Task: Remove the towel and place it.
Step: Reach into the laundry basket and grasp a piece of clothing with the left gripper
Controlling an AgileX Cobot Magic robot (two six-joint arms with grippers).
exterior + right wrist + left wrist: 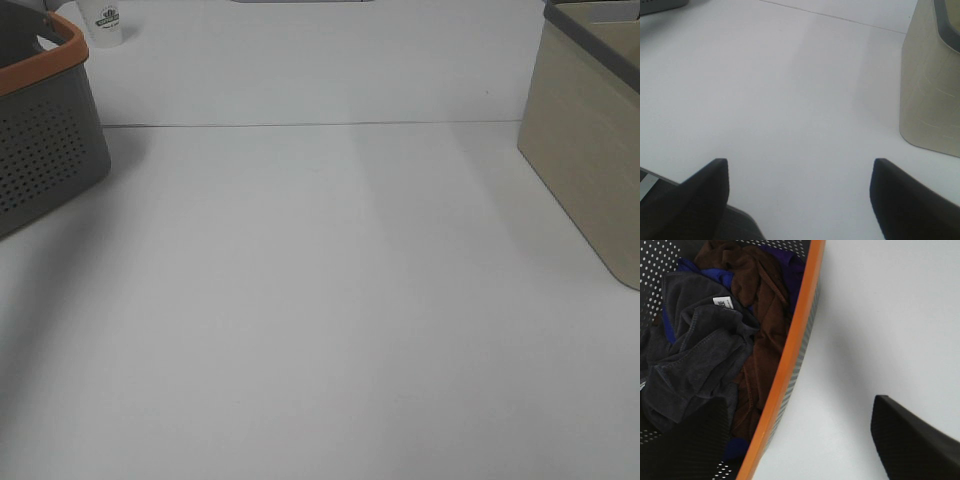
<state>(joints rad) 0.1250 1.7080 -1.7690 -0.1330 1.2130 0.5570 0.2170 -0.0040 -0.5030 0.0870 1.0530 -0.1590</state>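
Observation:
In the left wrist view, a dark grey towel (695, 350) with a white label lies crumpled in a grey perforated basket with an orange rim (800, 325). A brown towel (760, 315) lies beside it against the rim, with blue cloth (715, 275) under them. My left gripper (797, 402) is open and empty above the rim, one finger over the basket, the other over the table. My right gripper (800, 162) is open and empty above bare white table. Neither arm shows in the exterior high view, where the basket (40, 150) stands at the far left.
A beige box with a dark rim (590, 150) stands at the right edge, also in the right wrist view (930, 85). A white cup (105, 22) stands behind the basket. The white table (320, 300) stretches between basket and box.

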